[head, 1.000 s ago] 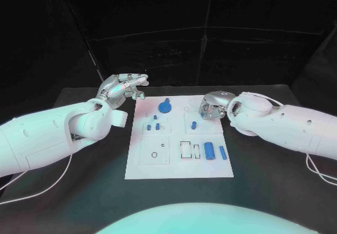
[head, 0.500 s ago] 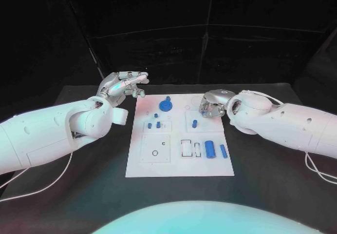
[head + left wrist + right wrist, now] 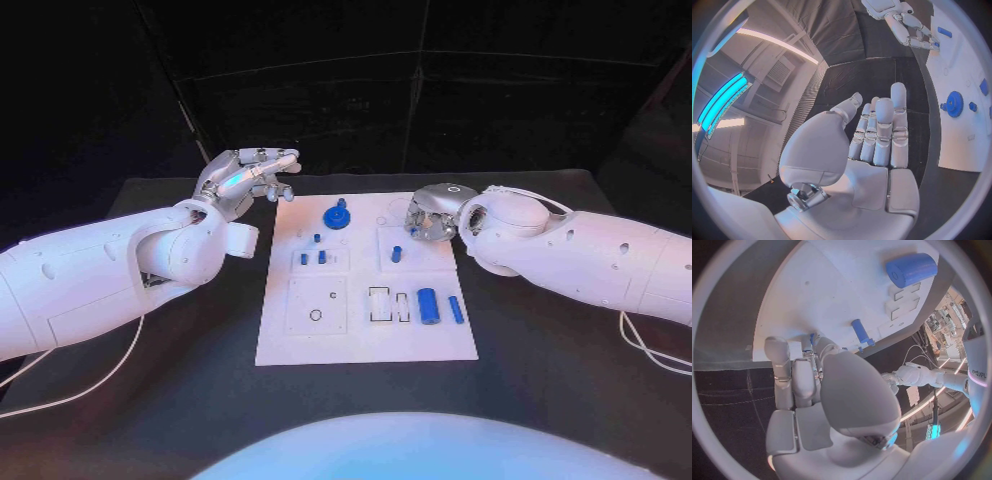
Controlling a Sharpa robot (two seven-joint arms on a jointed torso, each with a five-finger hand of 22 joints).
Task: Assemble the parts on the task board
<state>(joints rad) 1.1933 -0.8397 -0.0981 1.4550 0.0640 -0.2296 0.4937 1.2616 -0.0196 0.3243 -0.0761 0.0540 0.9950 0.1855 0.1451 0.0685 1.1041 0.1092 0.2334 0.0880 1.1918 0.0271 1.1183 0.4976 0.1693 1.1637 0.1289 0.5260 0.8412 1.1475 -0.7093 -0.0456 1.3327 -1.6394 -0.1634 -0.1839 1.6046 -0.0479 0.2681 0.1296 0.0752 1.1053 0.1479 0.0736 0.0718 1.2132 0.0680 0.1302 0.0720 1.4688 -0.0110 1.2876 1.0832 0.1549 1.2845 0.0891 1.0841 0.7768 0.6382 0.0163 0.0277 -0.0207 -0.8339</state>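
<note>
On the black desk (image 3: 577, 340) lies the white task board (image 3: 361, 335), its blue parts scattered — a gear (image 3: 338, 215) at the far end, a cylinder (image 3: 427, 303) nearer. The left robot hand (image 3: 245, 178) hovers beside the board, fingers straight and together, holding nothing. The right robot hand (image 3: 430, 212) curls over the board's far corner, likely reaching for a part — whether it pinches anything, I cannot tell.

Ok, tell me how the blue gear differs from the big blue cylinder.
The gear is flat, round and toothed, with a knob at its middle; the cylinder is smooth and long. The gear sits at the board's far edge, the cylinder nearer the robot, right of two rectangular slots. Both are blue and untouched by either hand.
</note>
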